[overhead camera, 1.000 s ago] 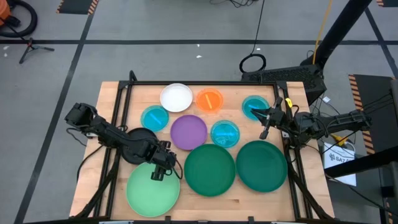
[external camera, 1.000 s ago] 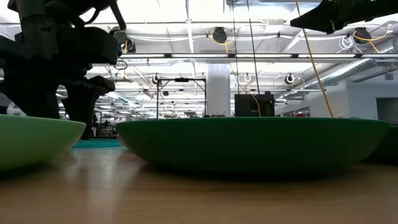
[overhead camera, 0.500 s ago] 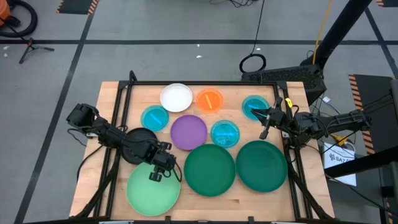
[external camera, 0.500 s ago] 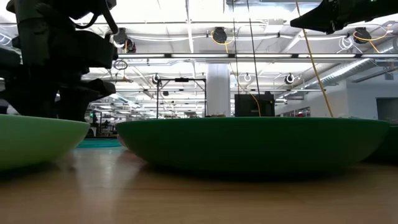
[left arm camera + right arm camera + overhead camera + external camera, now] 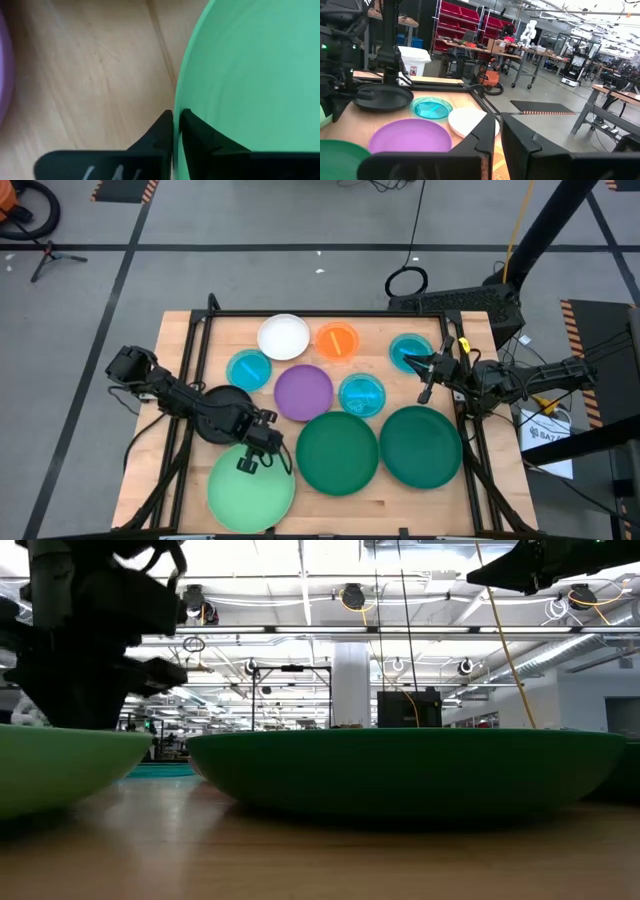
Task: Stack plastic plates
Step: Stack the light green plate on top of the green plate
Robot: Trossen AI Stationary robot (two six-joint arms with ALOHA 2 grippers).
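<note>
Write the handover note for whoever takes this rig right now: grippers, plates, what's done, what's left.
Left gripper: shut on the light green plate at its rim.
Right gripper: shut, empty, raised by the right table edge, beside a cyan plate.
Plates: two dark green plates at the front; purple plate, black plate, white plate, orange plate and two more cyan behind.
Done: nothing stacked.
Left: all stacking.

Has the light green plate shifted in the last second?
Yes. The light green plate, pinched at its rim by the left gripper, slid slightly toward the dark green plate.
</note>
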